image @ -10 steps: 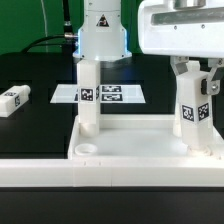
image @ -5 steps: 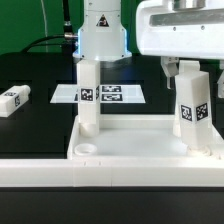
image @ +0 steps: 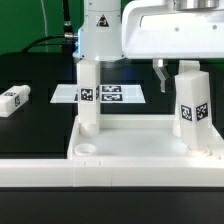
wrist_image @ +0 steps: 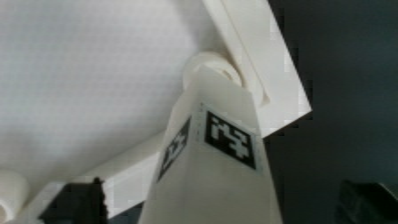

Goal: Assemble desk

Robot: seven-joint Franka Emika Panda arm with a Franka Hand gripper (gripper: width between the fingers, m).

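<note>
Here, the gripper (image: 180, 72) stands wide open around the leg (image: 192, 112) on the exterior view's right, upright in a corner of the tabletop (image: 130, 140); likely light, stiff, slick plastic (pinch its flat faces).

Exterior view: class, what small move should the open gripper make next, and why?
Probably close the gripper on the leg again, to screw it in further: its jaws stand open, and the leg beside it stands upright in the tabletop unheld.

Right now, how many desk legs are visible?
3: exterior view's left leg and right leg upright on the tabletop; third leg lying farther left. Others may be hidden.
</note>
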